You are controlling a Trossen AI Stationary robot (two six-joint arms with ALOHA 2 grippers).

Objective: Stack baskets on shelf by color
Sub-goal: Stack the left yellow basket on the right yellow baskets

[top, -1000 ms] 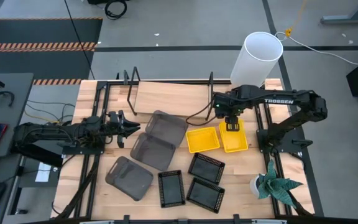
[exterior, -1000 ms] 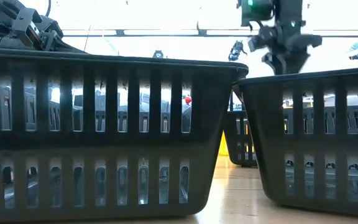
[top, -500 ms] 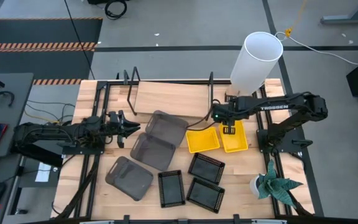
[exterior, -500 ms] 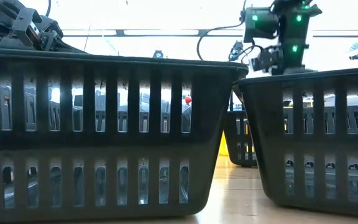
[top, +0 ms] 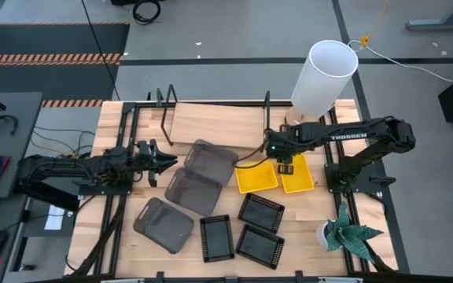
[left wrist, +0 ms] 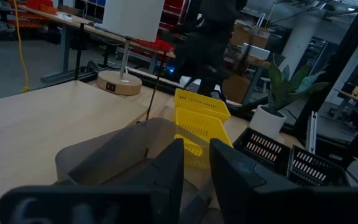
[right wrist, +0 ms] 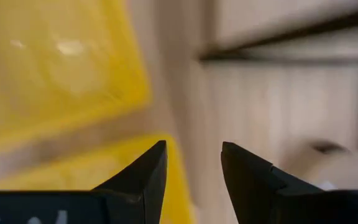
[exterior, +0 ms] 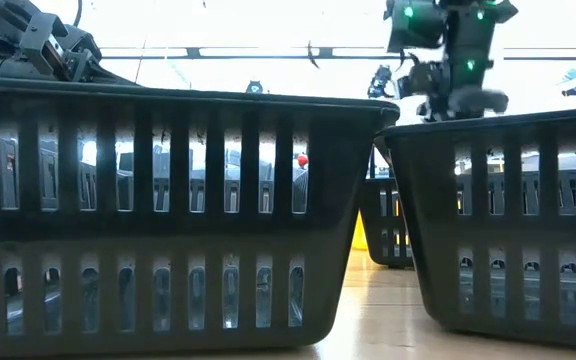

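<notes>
In the high view two yellow baskets (top: 256, 177) (top: 299, 176) lie side by side right of centre; a third does not show apart. Three grey baskets (top: 193, 191) lie mid-table and three black mesh baskets (top: 259, 211) near the front edge. The shelf (top: 215, 122) stands at the far edge. My right gripper (top: 283, 163) (right wrist: 191, 165) hovers open above the strip between the two yellow baskets, touching nothing. My left gripper (top: 162, 163) (left wrist: 196, 162) waits at the left, level, narrowly open, pointing at the grey baskets (left wrist: 123, 155).
A tall white cylinder (top: 325, 75) stands on a round base at the far right corner, close behind my right arm. A potted plant (top: 344, 233) sits at the near right. Black baskets (exterior: 168, 210) fill the low view. Bare wood shows right of the shelf.
My right gripper has shifted a little toward the table's left, from over the right yellow basket to the strip between the two yellow ones, and its wrist has turned. The baskets have stayed put.
</notes>
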